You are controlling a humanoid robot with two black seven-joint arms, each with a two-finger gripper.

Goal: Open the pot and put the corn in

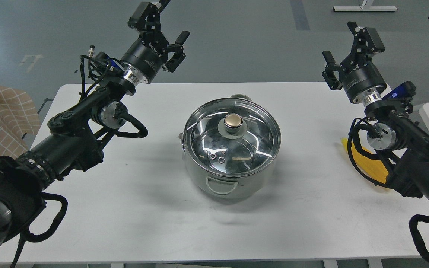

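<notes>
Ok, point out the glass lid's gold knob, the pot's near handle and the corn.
Round gold knob (233, 121), head view: its top.
Pale grey-green pot's loop handle (221, 185), head view: front loop.
Yellow corn cob (372, 168), head view: part showing beside the right arm.

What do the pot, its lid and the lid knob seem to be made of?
Pot: likely metal, pale grey-green coating, soft sheen.
Lid: apparently clear glass with a shiny steel rim; the pot's inside shows through, with glare streaks.
Knob: looks like polished gold-coloured metal, though plated plastic is possible.

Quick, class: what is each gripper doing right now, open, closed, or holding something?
Left gripper: open, fingers spread, holding nothing.
Right gripper: open, fingers spread, holding nothing.
</notes>
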